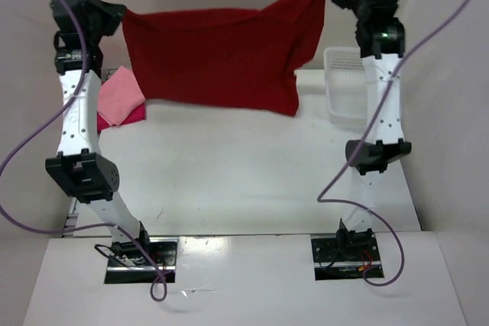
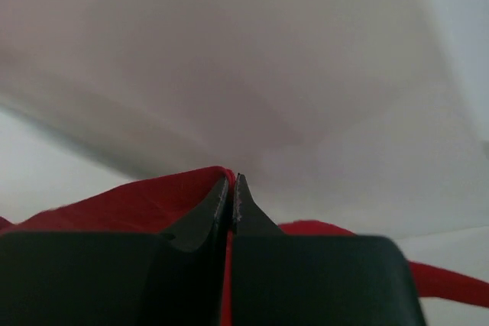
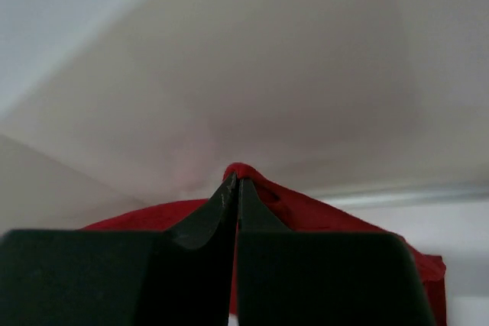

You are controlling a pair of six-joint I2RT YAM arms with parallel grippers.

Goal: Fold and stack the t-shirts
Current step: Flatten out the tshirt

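- Now, at my left gripper (image 2: 233, 182), the jaws are pressed together, with a thin line of red cloth caught between the tips.
- Same at my right gripper (image 3: 234, 181): jaws tight together, a red fold bulging out just past the tips.
- Both pinch the dark crimson t-shirt (image 1: 221, 59), one upper corner each. The left wrist view shows cloth running off on both sides of my fingers (image 2: 205, 215).
- Shirt hangs spread between my two raised arms. Its top edge climbs to the right corner, which I hold higher than the left.
- Lower hem hangs loose over the far part of the table (image 1: 229, 181) and slopes down toward the right.
- Salmon pink t-shirt (image 1: 118, 95) lies at the far left of the table, beside my left arm.
- Bright magenta-red t-shirt (image 1: 131, 116) lies beneath the pink one, only a strip of its edge showing.
- White mesh basket (image 1: 344, 85) sits at the far right, partly behind my right arm, close to the hanging shirt's right edge in the top view.
- Both wrist views show pale wall and some white table top beyond the cloth.
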